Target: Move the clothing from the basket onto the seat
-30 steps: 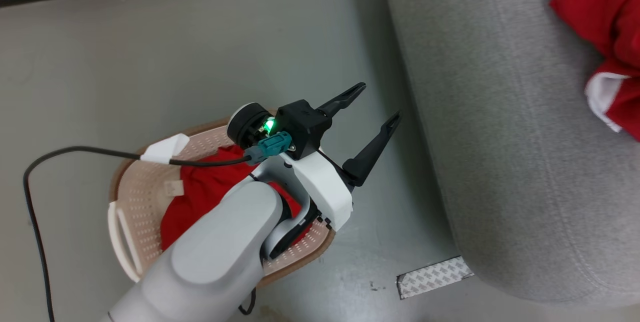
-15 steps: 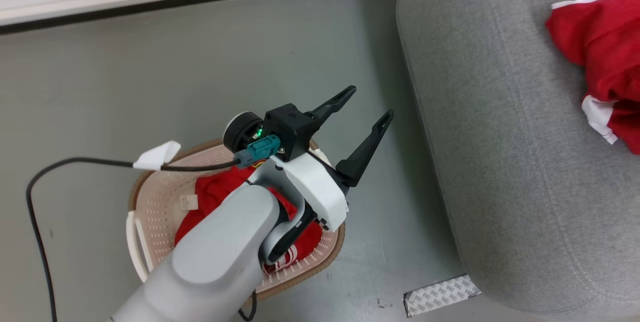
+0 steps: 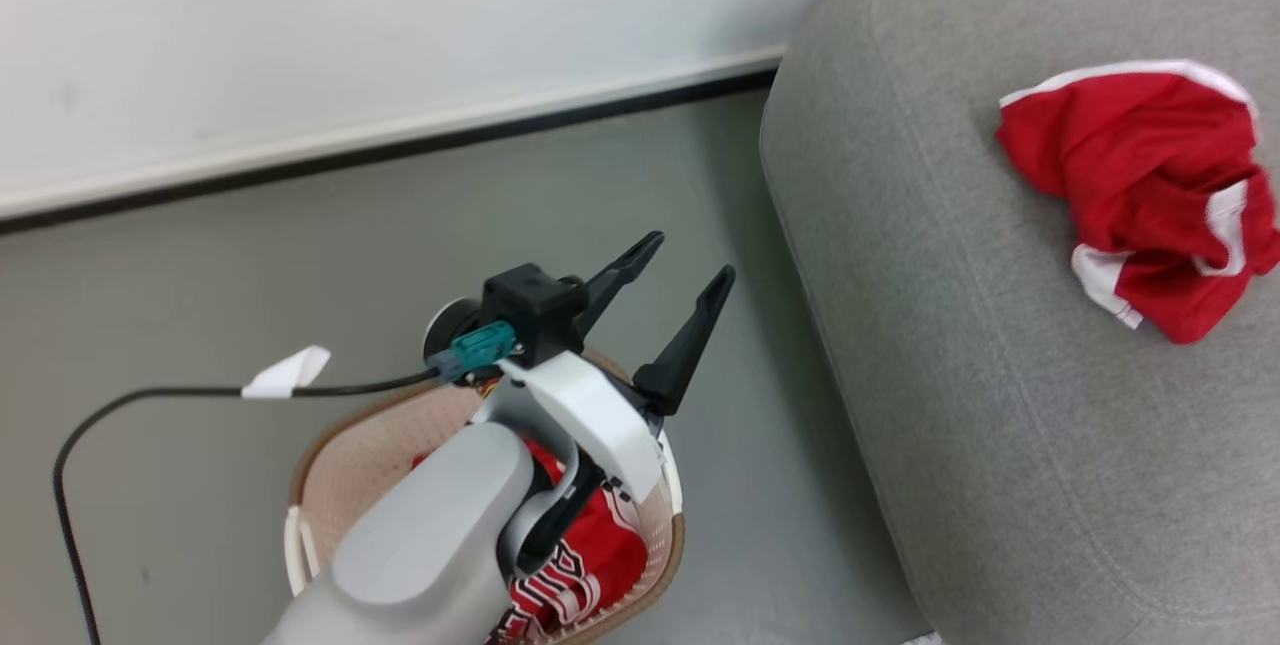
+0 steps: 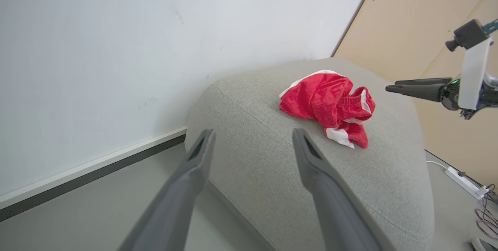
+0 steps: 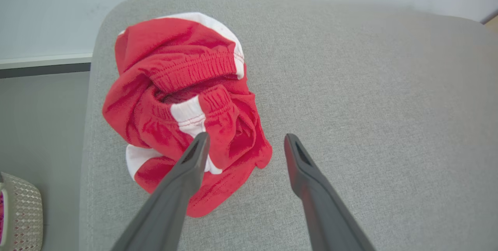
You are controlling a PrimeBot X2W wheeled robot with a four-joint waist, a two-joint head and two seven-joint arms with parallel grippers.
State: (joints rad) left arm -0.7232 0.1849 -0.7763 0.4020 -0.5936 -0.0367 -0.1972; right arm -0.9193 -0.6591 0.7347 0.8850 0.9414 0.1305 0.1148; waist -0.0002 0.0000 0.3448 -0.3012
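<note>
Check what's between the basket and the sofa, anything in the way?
Nothing in the way: in the head view, bare grey floor lies between the basket and the sofa.

Both grippers spread wide, holding nothing.
The left gripper [image 3: 690, 257] hangs just beside the seat [image 3: 950, 345], pale forearm angled up toward it; the right gripper [image 5: 246, 137] hovers above the seat, pointing down.

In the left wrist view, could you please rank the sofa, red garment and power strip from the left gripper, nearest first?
1. Sofa, just ahead of the left gripper.
2. Red garment, atop the sofa.
3. Power strip, floor beyond, right.
</note>
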